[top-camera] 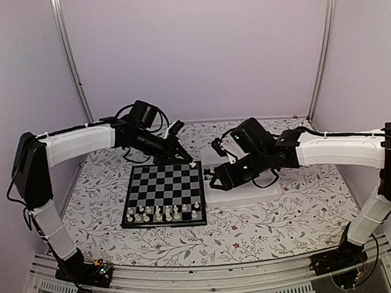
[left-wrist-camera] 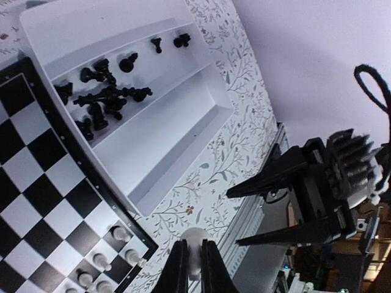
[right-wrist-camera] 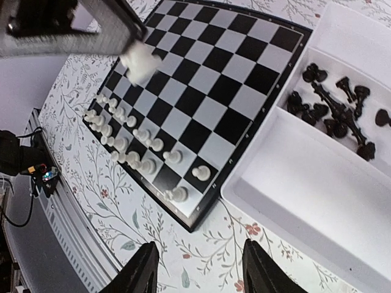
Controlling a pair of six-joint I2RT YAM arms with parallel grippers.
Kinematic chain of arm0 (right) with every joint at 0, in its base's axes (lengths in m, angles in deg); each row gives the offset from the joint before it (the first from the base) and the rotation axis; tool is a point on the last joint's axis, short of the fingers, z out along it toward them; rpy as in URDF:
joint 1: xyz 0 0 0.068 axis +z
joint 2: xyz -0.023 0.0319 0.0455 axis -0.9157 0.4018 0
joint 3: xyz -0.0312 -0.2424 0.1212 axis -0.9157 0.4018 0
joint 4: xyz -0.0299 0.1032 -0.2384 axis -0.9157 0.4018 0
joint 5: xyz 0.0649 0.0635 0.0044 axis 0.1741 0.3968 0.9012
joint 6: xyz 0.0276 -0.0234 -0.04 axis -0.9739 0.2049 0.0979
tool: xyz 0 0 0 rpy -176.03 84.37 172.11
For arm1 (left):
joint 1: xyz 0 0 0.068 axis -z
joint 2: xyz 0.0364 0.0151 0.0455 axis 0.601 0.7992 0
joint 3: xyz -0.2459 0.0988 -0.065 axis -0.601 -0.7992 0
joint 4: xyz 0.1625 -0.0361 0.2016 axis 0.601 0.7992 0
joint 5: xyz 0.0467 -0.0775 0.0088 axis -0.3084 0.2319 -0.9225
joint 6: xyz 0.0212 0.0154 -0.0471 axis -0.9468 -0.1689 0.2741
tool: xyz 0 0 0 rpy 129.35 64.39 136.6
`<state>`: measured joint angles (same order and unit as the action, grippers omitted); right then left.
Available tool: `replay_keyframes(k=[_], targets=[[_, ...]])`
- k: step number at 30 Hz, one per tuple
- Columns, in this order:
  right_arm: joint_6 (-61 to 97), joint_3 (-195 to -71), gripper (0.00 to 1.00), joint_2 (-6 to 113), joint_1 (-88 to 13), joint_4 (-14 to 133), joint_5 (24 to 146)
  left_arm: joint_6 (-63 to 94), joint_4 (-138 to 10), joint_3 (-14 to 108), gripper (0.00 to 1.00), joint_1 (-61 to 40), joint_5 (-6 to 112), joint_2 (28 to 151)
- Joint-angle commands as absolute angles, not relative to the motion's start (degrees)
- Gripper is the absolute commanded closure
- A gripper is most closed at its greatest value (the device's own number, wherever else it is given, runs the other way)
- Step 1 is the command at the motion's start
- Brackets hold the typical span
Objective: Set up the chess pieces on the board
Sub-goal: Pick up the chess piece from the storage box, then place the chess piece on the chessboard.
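Observation:
The board (top-camera: 163, 188) lies mid-table, with several white chess pieces (top-camera: 166, 211) on its two near rows. My left gripper (top-camera: 188, 163) hovers over the board's far right corner, shut on a white piece (left-wrist-camera: 195, 244). That piece also shows in the right wrist view (right-wrist-camera: 140, 61). Several black pieces (left-wrist-camera: 101, 97) lie in one compartment of the white tray (left-wrist-camera: 183, 116); they also show in the right wrist view (right-wrist-camera: 333, 107). My right gripper (right-wrist-camera: 201, 274) is open and empty, over the tablecloth near the board's near right corner (right-wrist-camera: 192, 217) and the tray's empty near compartment (right-wrist-camera: 305, 177).
The white three-compartment tray (top-camera: 264, 190) sits against the board's right edge. My right gripper's open fingers (left-wrist-camera: 275, 177) show in the left wrist view, close to the left gripper. A floral cloth (top-camera: 280, 221) covers the table; a metal rail (top-camera: 210, 278) runs along the near edge.

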<state>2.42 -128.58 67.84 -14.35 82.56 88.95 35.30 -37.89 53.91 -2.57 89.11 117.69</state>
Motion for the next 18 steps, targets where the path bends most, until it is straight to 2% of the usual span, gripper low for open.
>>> replay_keyframes(k=[1, 10, 18], targets=[[-0.46, -120.31, 0.5, 60.61, -15.18, 82.45, 85.74, 23.67, -20.88, 60.01, 1.0, 1.28, 71.73, 112.17], [-3.14, -120.59, 0.5, 63.2, -16.06, 84.48, 81.65, 16.4, -2.94, 59.3, 1.0, 12.97, 46.81, 110.09], [-4.07, -122.79, 0.5, 66.05, -16.12, 87.59, 79.89, 15.44, -4.61, 55.35, 1.0, 15.56, 44.92, 111.58]])
